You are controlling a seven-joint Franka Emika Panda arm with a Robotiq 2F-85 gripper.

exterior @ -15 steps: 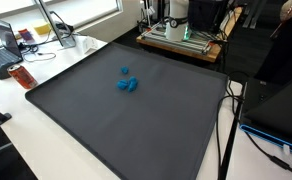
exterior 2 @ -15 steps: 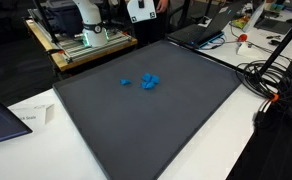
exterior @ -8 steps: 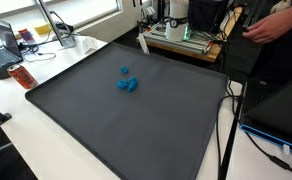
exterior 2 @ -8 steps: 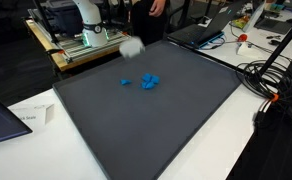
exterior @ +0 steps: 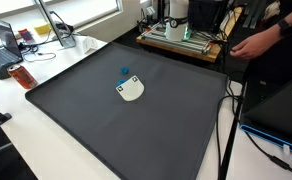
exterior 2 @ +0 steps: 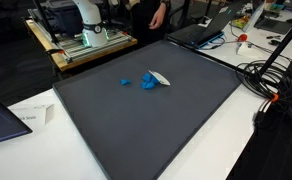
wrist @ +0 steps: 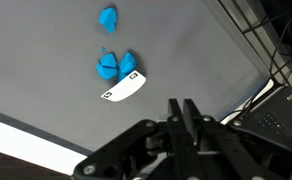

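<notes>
In an exterior view, a dark mat (exterior: 106, 135) covers a white table (exterior: 26, 125). Near the mat's middle a small white piece (exterior: 133, 91) lies touching a larger blue lump (exterior: 121, 84), with a smaller blue lump (exterior: 125, 71) just beyond. A person's hand (exterior: 248, 44) hovers past the far edge. In an exterior view from across the table, the white piece (exterior 2: 160, 78) touches the larger blue lump (exterior 2: 148, 82), and the smaller blue lump (exterior 2: 126, 82) sits near. In the wrist view, the claw (wrist: 182, 107) enters from below, fingertips slightly apart, grasping nothing. The white piece (wrist: 124, 88) lies apart from it, up and leftward in the picture.
</notes>
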